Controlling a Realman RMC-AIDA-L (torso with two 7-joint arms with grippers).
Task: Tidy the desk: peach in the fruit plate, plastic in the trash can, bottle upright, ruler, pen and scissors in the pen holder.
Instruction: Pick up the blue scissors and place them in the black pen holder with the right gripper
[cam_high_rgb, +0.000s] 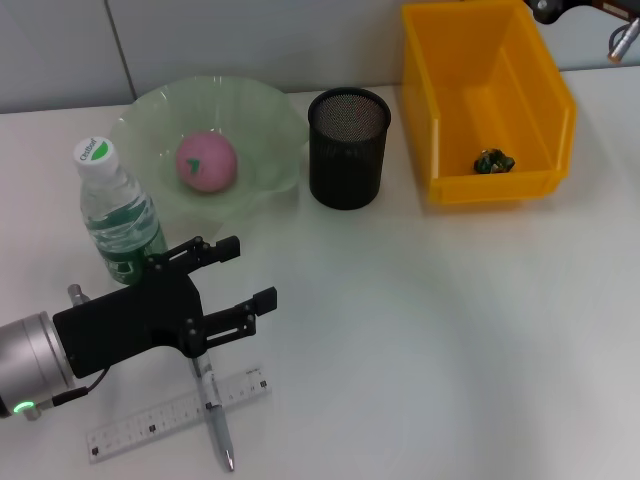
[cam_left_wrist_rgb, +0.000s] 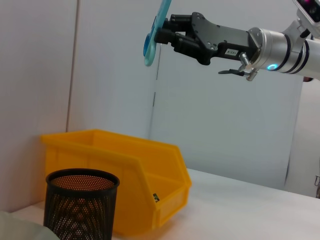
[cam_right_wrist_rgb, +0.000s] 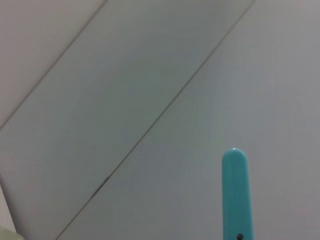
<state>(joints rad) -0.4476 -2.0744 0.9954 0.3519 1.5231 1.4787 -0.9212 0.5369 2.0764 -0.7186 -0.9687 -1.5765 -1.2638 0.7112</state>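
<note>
Left gripper (cam_high_rgb: 232, 282): low over the table's near left, fingers spread apart with nothing between them, poised just above the pen and ruler.
Right gripper (cam_left_wrist_rgb: 162, 33): raised high in the air above the yellow bin, as the left wrist view shows; fingers clamped on the scissors.
Table (cam_high_rgb: 430, 330): white surface carrying everything else.
Yellow bin (cam_high_rgb: 548, 118): far right of the table, open top, serving as the trash can.
Fruit plate (cam_high_rgb: 265, 120): pale green bowl with a wavy rim, far left, just beside the pen holder.
Bottle (cam_high_rgb: 118, 215): clear plastic with a white cap and green label, standing upright in front of the plate's left edge, close to the left gripper.
Pen holder (cam_high_rgb: 348, 148): black mesh cup, upright, between the plate and the bin.
Ruler (cam_high_rgb: 150, 423): clear, lying flat near the table's front edge, crossed by the pen.
Pen (cam_high_rgb: 216, 415): lying across the ruler, tip toward the front edge.
Scissors (cam_left_wrist_rgb: 155, 31): teal handles, hanging from the right gripper.
Peach (cam_high_rgb: 206, 160): pink, resting in the plate.
Plastic (cam_high_rgb: 494, 160): small dark crumpled scrap on the bin's floor.
</note>
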